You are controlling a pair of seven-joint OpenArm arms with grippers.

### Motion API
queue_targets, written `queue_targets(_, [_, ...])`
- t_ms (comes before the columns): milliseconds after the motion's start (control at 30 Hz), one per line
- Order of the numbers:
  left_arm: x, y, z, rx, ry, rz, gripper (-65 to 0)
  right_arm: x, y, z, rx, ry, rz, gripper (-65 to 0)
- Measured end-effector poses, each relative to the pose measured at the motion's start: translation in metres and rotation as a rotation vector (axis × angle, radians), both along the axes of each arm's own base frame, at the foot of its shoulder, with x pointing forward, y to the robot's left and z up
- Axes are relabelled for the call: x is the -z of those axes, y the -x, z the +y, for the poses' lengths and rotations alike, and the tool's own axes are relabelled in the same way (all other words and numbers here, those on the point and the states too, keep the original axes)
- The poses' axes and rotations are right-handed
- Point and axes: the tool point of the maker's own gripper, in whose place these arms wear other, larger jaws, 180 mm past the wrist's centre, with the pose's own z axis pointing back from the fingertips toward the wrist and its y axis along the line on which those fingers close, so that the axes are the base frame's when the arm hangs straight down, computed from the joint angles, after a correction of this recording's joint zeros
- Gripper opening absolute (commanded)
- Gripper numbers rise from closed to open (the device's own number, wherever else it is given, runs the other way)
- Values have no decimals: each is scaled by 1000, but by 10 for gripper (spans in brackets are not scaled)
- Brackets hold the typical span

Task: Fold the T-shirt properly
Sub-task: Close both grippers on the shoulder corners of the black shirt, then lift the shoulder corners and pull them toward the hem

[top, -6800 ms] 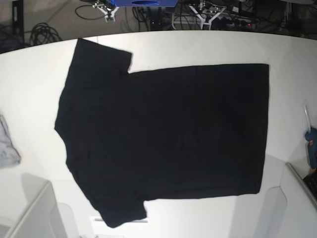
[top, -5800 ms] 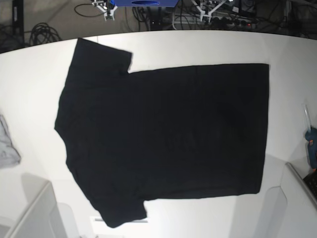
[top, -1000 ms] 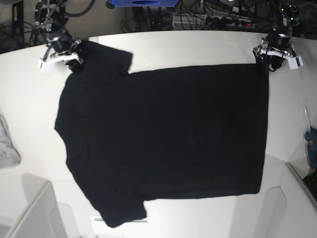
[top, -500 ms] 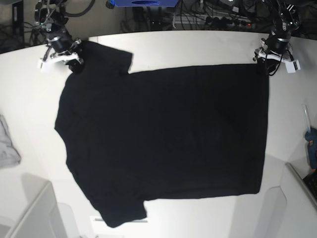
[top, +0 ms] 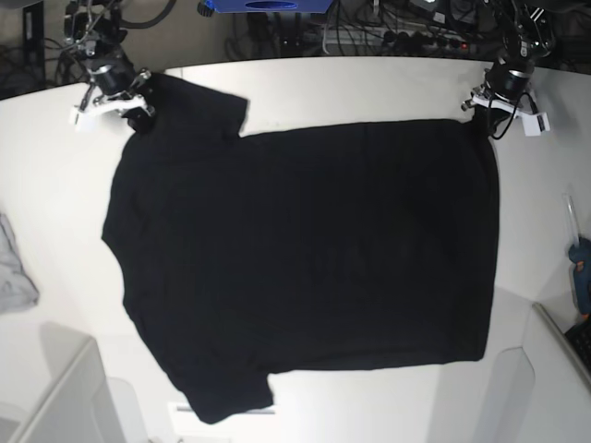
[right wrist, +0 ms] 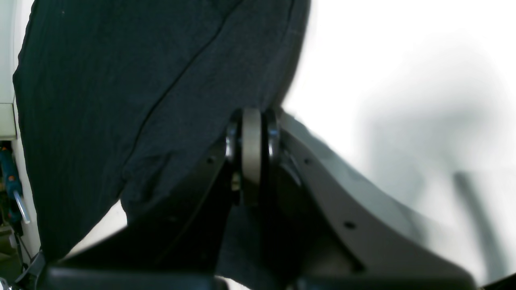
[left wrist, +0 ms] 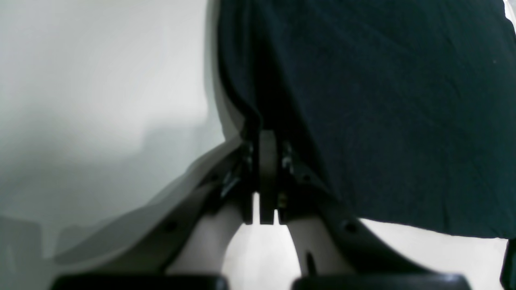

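Since a second ago, left gripper [top: 487, 115] pinches T-shirt [top: 305, 258] hem corner; right gripper [top: 137, 109] pinches sleeve. Shirt lies lengthwise left-right, grey cloth [top: 13, 268] well apart.

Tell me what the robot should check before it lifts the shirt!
1. Left gripper shut on the T-shirt hem corner: ok.
2. Right gripper shut on the sleeve corner: ok.
3. Shirt lying flat, no big bunches: ok.
4. Small grey cloth apart from the shirt: ok.
5. Blue tool at the table edge apart from the shirt: ok.
6. How much cloth sits between the jaws: cannot tell.
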Motion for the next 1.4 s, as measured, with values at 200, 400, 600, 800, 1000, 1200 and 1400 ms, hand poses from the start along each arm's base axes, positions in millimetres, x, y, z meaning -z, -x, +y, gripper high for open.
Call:
queue_targets(200, [-5,15,-2,30,-34,35,-650,-5,9,1,-18,21,13,-650])
queue_targets(400, [-6,29,-3,45,-49,60,-650,-9,22,4,-38,37,40,-650])
queue_targets(600, [-12,47,-6,69,-68,86,-650,-12,39,6,-56,49,76,-650])
queue_targets(800, [-22,56,-10,97,-92,88,-650,-30,44,11,-77,65,52,-650])
queue_targets(1000, [-28,70,8,57,-125,107,-650,-41,52,14,-94,74,48,-650])
queue_targets(1200, [-36,80,12,106,-145,96,-650,-39,61,16,-92,67,67,-650])
queue_targets(1400, [-38,81,10,118,-150,100,-650,-62,50,24,-118,74,7,-650])
